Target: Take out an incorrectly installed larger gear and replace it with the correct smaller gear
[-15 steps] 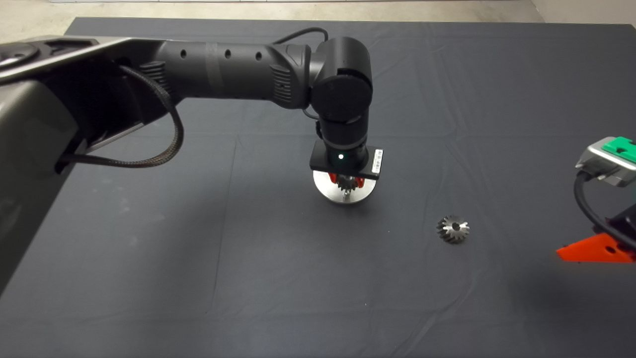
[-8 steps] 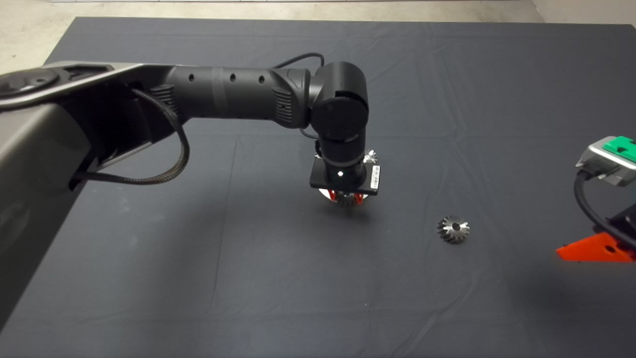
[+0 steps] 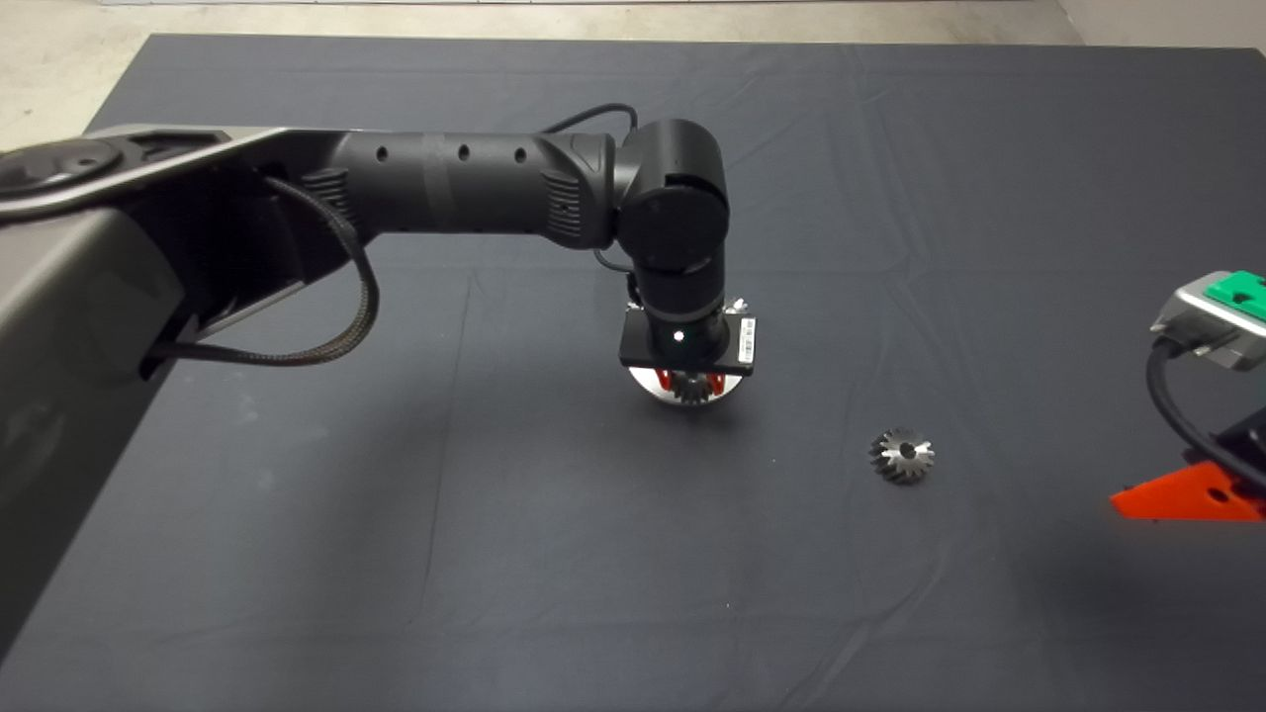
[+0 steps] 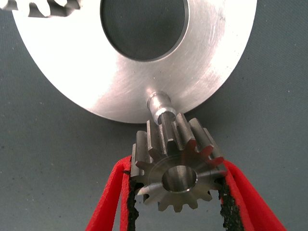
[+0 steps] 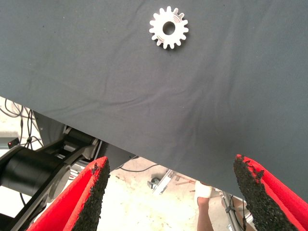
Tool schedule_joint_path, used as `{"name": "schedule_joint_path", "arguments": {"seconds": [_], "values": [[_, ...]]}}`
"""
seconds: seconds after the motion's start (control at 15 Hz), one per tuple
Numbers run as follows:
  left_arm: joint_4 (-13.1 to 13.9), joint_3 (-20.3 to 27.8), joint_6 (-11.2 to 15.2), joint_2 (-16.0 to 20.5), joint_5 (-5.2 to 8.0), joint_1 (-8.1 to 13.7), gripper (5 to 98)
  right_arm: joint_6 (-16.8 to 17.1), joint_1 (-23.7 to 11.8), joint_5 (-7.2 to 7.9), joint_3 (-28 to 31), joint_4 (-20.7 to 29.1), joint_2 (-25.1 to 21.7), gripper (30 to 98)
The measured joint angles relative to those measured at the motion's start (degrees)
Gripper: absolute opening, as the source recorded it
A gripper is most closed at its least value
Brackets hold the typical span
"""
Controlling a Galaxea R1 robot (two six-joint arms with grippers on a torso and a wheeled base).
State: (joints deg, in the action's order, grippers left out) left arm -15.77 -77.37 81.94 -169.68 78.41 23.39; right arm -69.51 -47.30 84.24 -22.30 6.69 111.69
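Note:
My left gripper (image 3: 690,382) is shut on the smaller gear (image 4: 175,175), bright silver with straight teeth, and holds it over the round silver base disc (image 3: 732,388). In the left wrist view the red fingers (image 4: 111,202) clamp the gear's sides. The disc's thin peg (image 4: 160,107) stands just beyond the gear's rim and is not in its hole. The larger gear (image 3: 902,456), silver with slanted teeth, lies flat on the mat right of the disc; it also shows in the right wrist view (image 5: 168,28). My right gripper (image 3: 1182,494) is open and parked at the right edge.
The silver disc (image 4: 96,72) has a large dark round opening (image 4: 143,26) and another toothed gear (image 4: 43,7) at its far rim. The left arm (image 3: 445,188) spans the mat from the left. Past the mat's edge, the right wrist view shows floor and cables.
My left arm has come down and slightly back over the disc, carrying the smaller gear lower toward the peg. The larger gear and the right gripper have not moved.

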Motion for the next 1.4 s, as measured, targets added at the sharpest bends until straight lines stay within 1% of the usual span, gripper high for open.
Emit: {"name": "schedule_joint_path", "arguments": {"seconds": [0.13,0.4,0.6,0.8,1.0,1.4], "values": [[-0.46,-0.40,-0.82,0.02,0.00,0.00,32.9,0.00,0.00,0.00,0.00,0.00,-0.28,68.1],[-1.78,-0.55,-1.02,0.02,-0.02,0.00,32.9,0.00,0.00,0.00,0.00,0.00,-0.78,68.1],[-1.83,-0.55,-1.02,0.02,-0.02,-0.05,32.9,0.00,0.00,0.00,0.00,0.00,-0.78,68.1],[-1.95,-1.76,-1.24,0.02,-0.04,-0.08,32.9,0.00,0.00,0.02,0.02,0.00,-0.78,68.1],[-2.06,-2.36,-1.37,0.02,0.01,-1.13,32.9,0.00,0.00,-0.01,0.01,0.00,-0.78,68.1],[-2.14,-2.43,-1.41,0.01,-0.11,-1.16,32.4,0.00,0.00,0.00,0.02,0.00,-0.78,68.1]]}}
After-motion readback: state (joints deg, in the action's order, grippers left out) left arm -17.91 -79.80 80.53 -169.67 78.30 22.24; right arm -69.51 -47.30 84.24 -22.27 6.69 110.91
